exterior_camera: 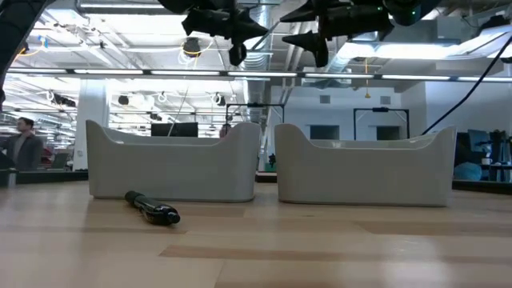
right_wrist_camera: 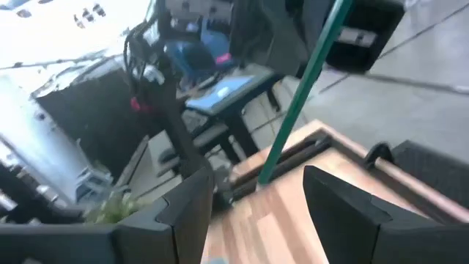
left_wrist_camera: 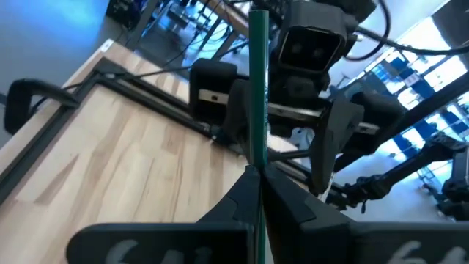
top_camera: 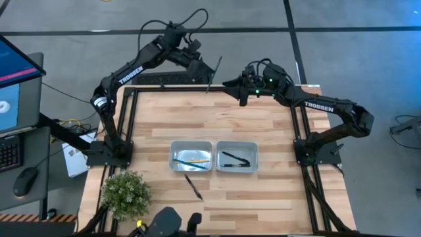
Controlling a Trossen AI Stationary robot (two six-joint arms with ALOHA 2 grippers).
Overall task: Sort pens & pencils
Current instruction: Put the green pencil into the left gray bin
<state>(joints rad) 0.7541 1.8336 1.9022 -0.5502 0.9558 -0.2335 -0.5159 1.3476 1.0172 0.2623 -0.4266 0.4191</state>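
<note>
My left gripper (top_camera: pixel 205 71) is raised over the table's far edge and shut on a greenish-dark pencil (top_camera: pixel 213 74). The pencil also shows in the left wrist view (left_wrist_camera: pixel 258 88) and the right wrist view (right_wrist_camera: pixel 300 88). My right gripper (top_camera: pixel 233 89) faces it from the right, open, with its fingers (right_wrist_camera: pixel 344 213) standing on either side of the pencil's line and not touching it. The left tray (top_camera: pixel 176 164) holds a yellow and a blue pencil (top_camera: pixel 194 160). The right tray (top_camera: pixel 253 148) holds black pens (top_camera: pixel 235 158). One black pen (top_camera: pixel 193 186) lies on the table in front of the trays and also shows in the low view (exterior_camera: pixel 152 208). My left gripper pinches the pencil's shaft (left_wrist_camera: pixel 258 165) between its two fingertips. A long part of the pencil sticks out beyond the fingers. The pencil is lifted clear, high above the table's far edge.
A potted plant (top_camera: pixel 125 192) stands at the near left corner. A black frame rail (top_camera: pixel 164 91) runs along the far edge. A monitor (top_camera: pixel 16 79), keyboard and mouse sit off the table's left. A person (exterior_camera: pixel 24 144) stands in the room beyond.
</note>
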